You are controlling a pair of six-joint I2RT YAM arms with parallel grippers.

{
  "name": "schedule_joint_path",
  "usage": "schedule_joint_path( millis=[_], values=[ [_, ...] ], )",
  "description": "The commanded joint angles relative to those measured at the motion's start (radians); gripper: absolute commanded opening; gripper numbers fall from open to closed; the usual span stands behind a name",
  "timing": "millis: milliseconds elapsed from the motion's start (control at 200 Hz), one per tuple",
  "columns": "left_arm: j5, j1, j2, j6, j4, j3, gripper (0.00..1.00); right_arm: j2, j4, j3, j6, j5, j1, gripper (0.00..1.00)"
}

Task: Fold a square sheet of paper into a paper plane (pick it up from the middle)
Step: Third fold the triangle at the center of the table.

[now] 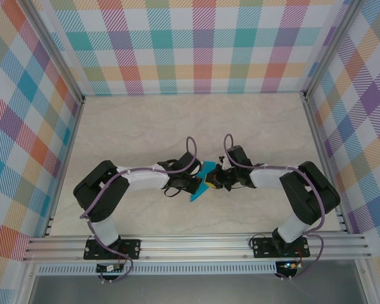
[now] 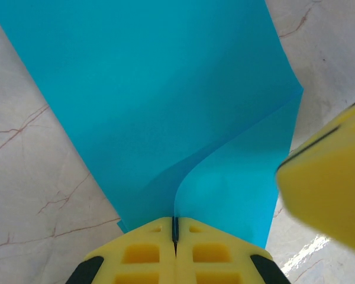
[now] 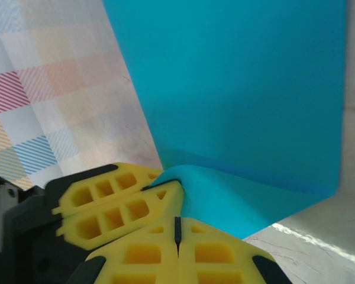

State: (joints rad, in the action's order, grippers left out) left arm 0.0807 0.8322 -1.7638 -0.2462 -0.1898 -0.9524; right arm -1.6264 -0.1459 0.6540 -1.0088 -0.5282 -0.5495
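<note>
Both arms meet at the centre of the top view over the desk (image 1: 145, 126), with the square sheet of paper (image 2: 165, 106) between them. The left gripper (image 2: 175, 223) is closed on 1 edge of the sheet, and the right gripper (image 3: 177, 225) is closed on nothing just beside it. The sheet rises from the pinch and bends in 1 soft curve, with no sharp centre crease or pointed nose visible. Pick-up therefore appears done, and nearly all the folding is judged to remain.
</note>
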Motion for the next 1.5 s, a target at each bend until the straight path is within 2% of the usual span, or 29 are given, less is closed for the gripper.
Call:
schedule_joint_path(
  millis=[0,245,505,605,665,780,840,930,1095,1210,1495],
  values=[
    [-0.013,-0.013,-0.047,-0.007,-0.062,0.026,0.00,-0.036,-0.059,0.004,-0.031,-0.011,-0.019,0.02],
    [-0.013,-0.012,-0.039,-0.007,-0.061,0.030,0.00,-0.116,-0.095,-0.019,-0.019,0.006,-0.023,0.01],
    [-0.016,-0.013,-0.011,-0.011,-0.080,0.018,0.00,-0.128,-0.019,-0.037,0.013,0.063,-0.023,0.00],
    [-0.031,-0.013,0.024,-0.023,-0.127,0.001,0.10,-0.109,0.019,-0.037,0.025,0.085,-0.023,0.00],
    [-0.033,-0.013,0.055,-0.036,-0.138,-0.009,0.22,-0.106,0.032,-0.033,0.030,0.089,-0.023,0.00],
    [-0.047,-0.013,0.119,-0.077,-0.159,-0.021,0.36,-0.107,0.034,-0.033,0.030,0.089,-0.023,0.00],
    [-0.038,-0.014,0.157,-0.111,-0.152,-0.015,0.38,-0.110,0.035,-0.030,0.027,0.086,-0.023,0.00],
    [-0.022,-0.014,0.217,-0.168,-0.134,0.003,0.36,-0.110,0.035,-0.031,0.025,0.088,-0.023,0.00],
    [0.085,-0.013,0.282,-0.314,-0.014,0.066,0.17,-0.112,0.045,-0.027,0.022,0.094,-0.023,0.00],
    [0.162,-0.013,0.262,-0.379,0.054,0.099,0.11,-0.109,0.052,-0.031,0.014,0.105,-0.023,0.00],
    [0.257,-0.010,0.153,-0.453,0.161,0.135,0.09,-0.112,0.046,-0.033,0.004,0.114,-0.023,0.00]
  ],
)
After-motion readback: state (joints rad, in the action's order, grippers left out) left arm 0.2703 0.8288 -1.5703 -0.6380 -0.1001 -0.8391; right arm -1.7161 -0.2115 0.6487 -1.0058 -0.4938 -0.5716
